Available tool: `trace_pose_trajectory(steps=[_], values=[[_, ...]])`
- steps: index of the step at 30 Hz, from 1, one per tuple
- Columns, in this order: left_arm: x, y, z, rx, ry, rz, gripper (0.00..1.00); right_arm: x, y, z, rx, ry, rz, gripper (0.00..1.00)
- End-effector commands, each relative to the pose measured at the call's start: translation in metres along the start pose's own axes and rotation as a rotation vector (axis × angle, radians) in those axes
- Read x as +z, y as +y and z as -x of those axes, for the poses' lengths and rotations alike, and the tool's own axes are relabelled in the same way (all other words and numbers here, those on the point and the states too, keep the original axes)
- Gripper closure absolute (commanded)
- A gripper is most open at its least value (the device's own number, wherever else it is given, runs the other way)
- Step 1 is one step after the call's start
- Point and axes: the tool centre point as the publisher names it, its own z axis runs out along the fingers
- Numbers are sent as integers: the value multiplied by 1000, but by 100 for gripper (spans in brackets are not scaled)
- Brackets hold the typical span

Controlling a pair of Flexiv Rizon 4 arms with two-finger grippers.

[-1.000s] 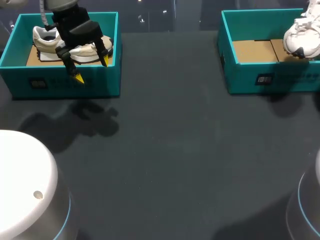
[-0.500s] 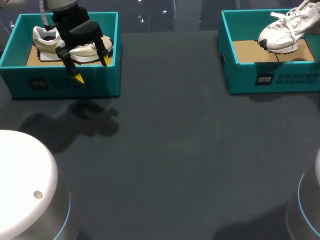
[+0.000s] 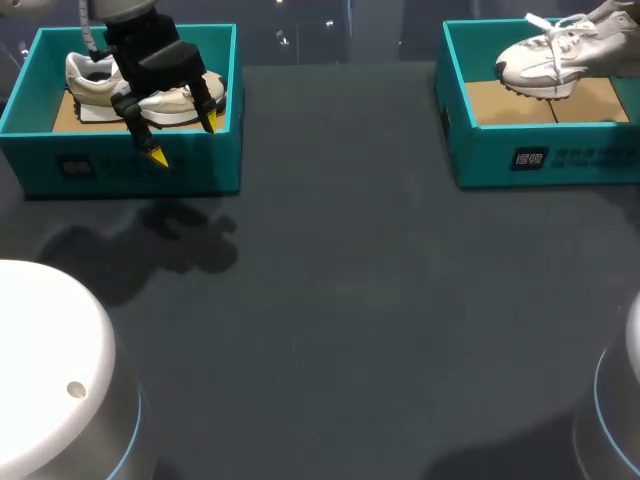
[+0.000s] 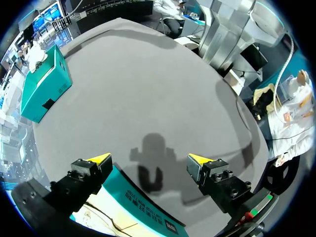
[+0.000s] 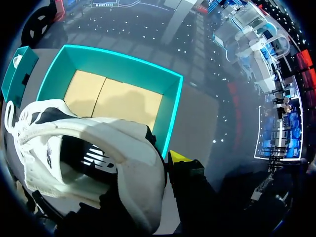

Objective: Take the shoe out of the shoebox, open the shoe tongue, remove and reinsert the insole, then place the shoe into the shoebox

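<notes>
White lace-up sneaker [image 3: 545, 55] hangs over the far-right teal cardboard shoebox [image 3: 490, 150], heel pinched by the right gripper [image 5: 165, 165]. The box front bears a small printed label [image 3: 530, 158]. Left gripper [image 3: 185, 140] gapes empty above the far-left teal box [image 3: 120, 172].

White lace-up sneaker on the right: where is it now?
White lace-up sneaker hangs far right in the head view, over the open teal shoebox, in the right gripper.

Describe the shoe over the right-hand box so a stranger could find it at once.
Find the teal shoebox at the table's far right. Above its cardboard floor hangs the white shoe with loose laces. Unlike the cream shoe lying inside the left box, it is raised.
</notes>
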Motion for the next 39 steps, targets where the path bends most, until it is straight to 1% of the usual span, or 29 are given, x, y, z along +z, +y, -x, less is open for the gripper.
trace_pose_trajectory(steps=[1,3,4,6,12,17,25,28,39], values=[[0,0,0,0,0,1,0,-2,-2,1,2,1,3,100],[0,0,0,0,0,1,0,-2,-2,1,2,1,3,100],[0,0,0,0,0,1,0,3,-4,-1,32,8,26,100],[0,0,0,0,0,1,0,14,-8,-5,76,-28,16,100],[0,0,0,0,0,1,0,33,-19,-13,142,-20,21,100],[0,0,0,0,0,1,0,37,-24,-19,170,-51,50,100],[0,0,0,0,0,1,0,50,-31,-28,173,-101,62,100],[0,0,0,0,0,1,0,52,-33,-32,171,-90,67,100],[0,0,0,0,0,1,0,52,-33,-32,171,-90,67,100]])
